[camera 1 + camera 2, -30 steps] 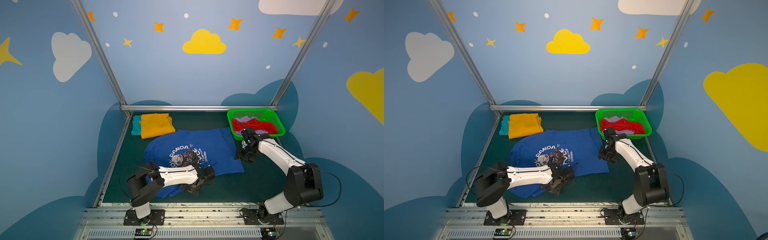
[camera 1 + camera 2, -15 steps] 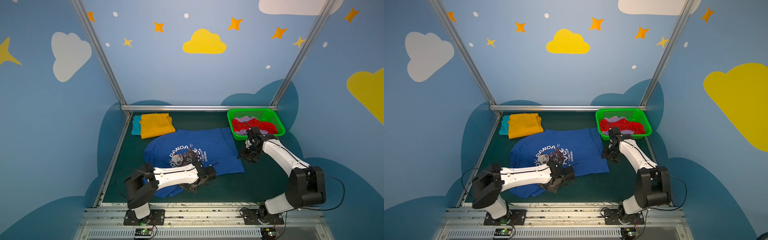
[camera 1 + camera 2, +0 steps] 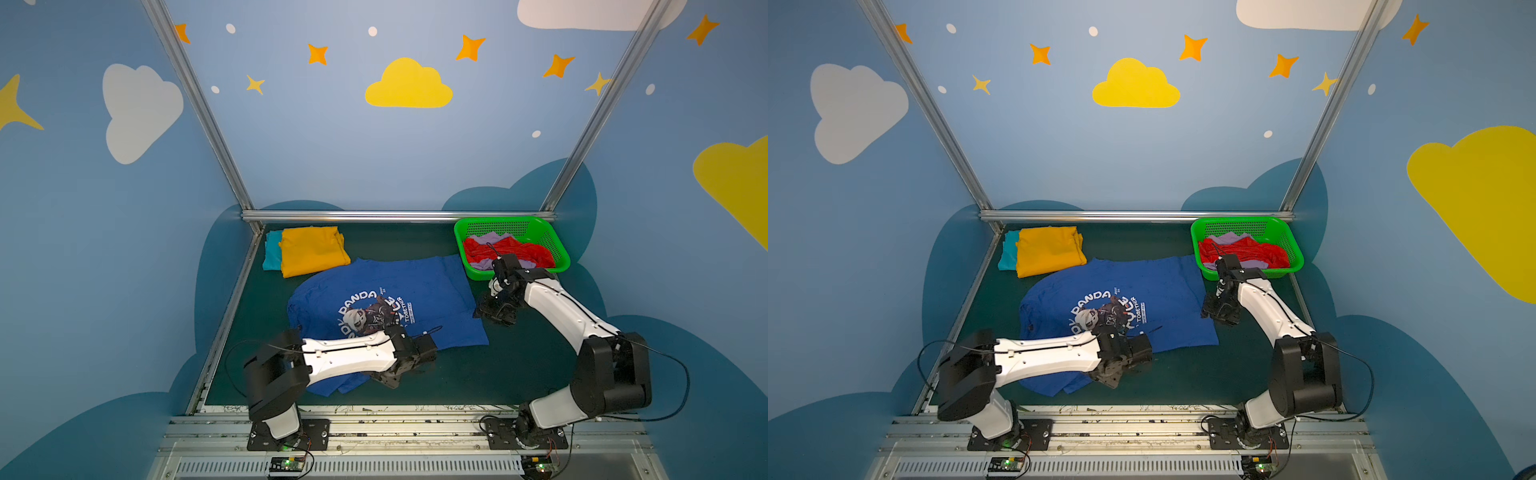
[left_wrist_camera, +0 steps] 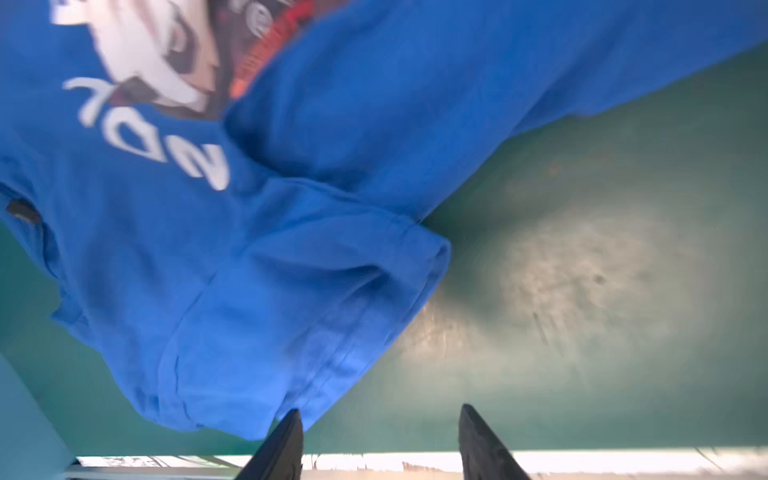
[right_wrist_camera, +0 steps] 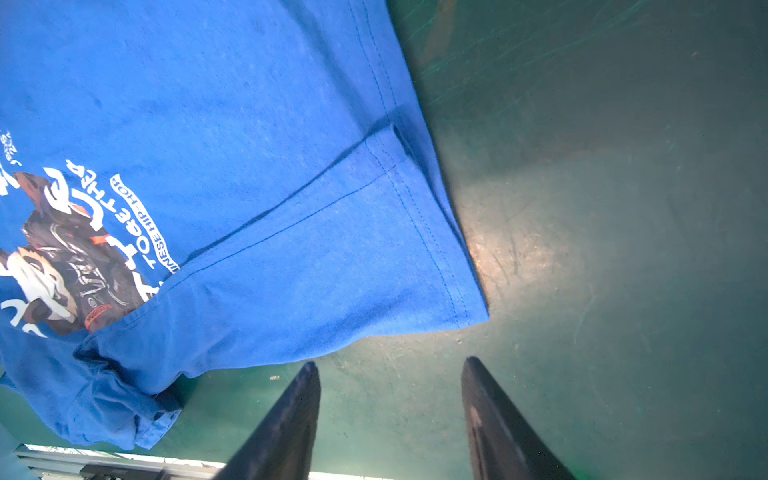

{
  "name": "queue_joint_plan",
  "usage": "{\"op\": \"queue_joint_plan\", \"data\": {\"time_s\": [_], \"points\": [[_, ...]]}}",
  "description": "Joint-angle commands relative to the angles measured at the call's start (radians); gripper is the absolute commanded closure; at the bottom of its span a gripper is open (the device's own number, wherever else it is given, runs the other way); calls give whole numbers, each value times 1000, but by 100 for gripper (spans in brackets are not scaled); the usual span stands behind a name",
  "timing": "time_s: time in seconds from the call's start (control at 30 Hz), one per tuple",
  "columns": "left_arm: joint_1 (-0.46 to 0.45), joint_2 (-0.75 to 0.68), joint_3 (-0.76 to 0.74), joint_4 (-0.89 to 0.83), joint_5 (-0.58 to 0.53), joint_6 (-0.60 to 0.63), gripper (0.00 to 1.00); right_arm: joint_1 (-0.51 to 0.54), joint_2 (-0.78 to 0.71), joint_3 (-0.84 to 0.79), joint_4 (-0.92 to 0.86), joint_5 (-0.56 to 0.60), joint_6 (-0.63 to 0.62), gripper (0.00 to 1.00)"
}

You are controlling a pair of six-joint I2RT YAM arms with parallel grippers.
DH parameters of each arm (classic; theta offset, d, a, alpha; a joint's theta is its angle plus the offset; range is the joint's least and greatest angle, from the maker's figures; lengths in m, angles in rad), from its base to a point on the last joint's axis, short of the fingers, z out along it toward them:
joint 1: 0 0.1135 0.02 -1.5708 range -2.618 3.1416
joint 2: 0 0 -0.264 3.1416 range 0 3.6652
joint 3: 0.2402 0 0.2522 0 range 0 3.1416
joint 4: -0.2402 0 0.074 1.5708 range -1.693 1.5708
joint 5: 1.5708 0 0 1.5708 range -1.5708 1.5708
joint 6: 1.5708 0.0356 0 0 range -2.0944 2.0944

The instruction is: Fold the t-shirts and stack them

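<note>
The royal blue t-shirt (image 3: 415, 291) with a panda print lies spread on the green mat in both top views, its front sleeve (image 4: 291, 311) bunched. My left gripper (image 3: 392, 376) hovers at that sleeve's front edge. In the left wrist view this gripper (image 4: 378, 411) is open, one fingertip (image 4: 291, 424) just overlapping the hem, nothing between the jaws. My right gripper (image 3: 496, 313) hangs low beside the shirt's right hem corner (image 5: 469, 307); it is open (image 5: 390, 365) over bare mat. A folded mustard t-shirt (image 3: 311, 249) lies on a teal one (image 3: 271, 249) at the back left.
A green mesh basket (image 3: 515, 221) at the back right holds a red t-shirt (image 3: 519, 251) and a lilac one (image 3: 492, 239). Metal frame rails run along the mat's back, left side (image 3: 226, 316) and front (image 3: 374, 409). Painted walls close in all round.
My right gripper has barely moved, off the shirt's edge. The left arm's elbow has swung a little left; its gripper stays by the front sleeve.
</note>
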Motion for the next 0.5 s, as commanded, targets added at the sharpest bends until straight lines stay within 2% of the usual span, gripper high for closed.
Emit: {"op": "queue_joint_plan", "data": {"time_s": [0.0, 0.2, 0.33, 0.37, 0.47], "points": [[3, 71, 4, 5, -47, 32, 41, -1, -33, -2, -22, -4, -5, 44], [34, 170, -24, 36, -77, 41, 46, -5, -30, -4, -22, -11, -5, 44], [69, 187, -65, 82, -81, 58, 48, -6, -27, -1, -22, -14, -3, 44], [79, 191, -74, 95, -78, 66, 51, -7, -27, -1, -21, -15, -2, 44], [95, 197, -86, 114, -82, 71, 70, -7, -27, -2, -17, -18, 1, 44]]}}
